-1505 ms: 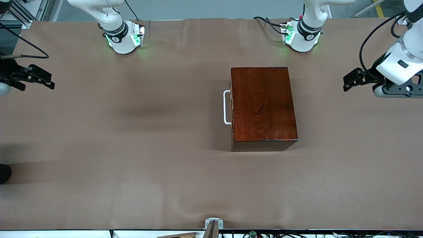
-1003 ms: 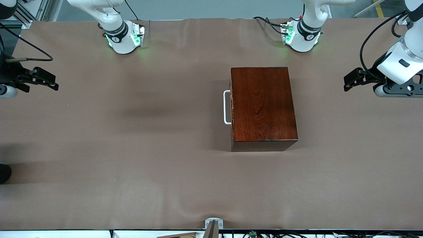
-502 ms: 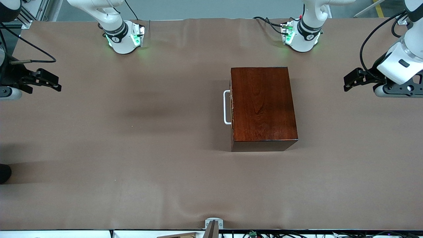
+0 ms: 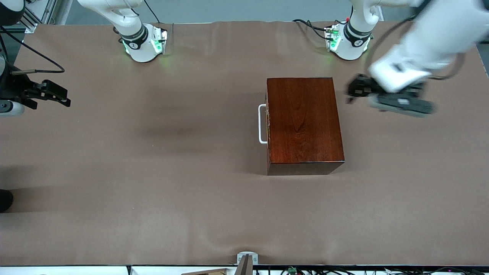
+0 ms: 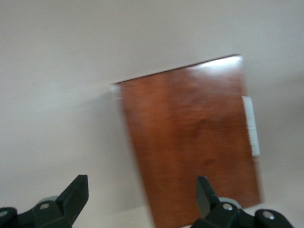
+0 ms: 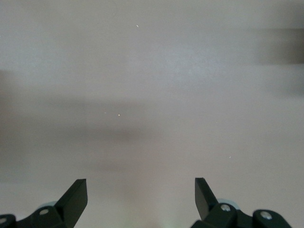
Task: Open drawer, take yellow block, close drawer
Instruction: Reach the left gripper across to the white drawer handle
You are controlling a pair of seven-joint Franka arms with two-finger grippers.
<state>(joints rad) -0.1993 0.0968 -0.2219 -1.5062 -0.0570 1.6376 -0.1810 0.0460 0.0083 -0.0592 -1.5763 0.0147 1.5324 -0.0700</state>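
Observation:
A glossy dark reddish-brown wooden box (image 4: 303,122) stands on the table; it also shows in the left wrist view (image 5: 190,142). Its drawer is shut, and only the white U-shaped handle (image 4: 261,124) shows, on the side toward the right arm's end; the handle appears in the left wrist view (image 5: 251,124) too. The yellow block is hidden. My left gripper (image 4: 350,91) is open and empty, in the air beside the box's edge toward the left arm's end. My right gripper (image 4: 63,97) is open and empty over the bare table at the right arm's end.
The brown table cover (image 4: 172,183) spreads wide around the box. The two arm bases (image 4: 143,44) (image 4: 349,42) stand along the top edge. A small metal bracket (image 4: 246,259) sits at the table edge nearest the front camera.
My left gripper has swung quickly from the table's end toward the box, now right beside it. My right gripper has crept slightly inward. The box and drawer have not moved.

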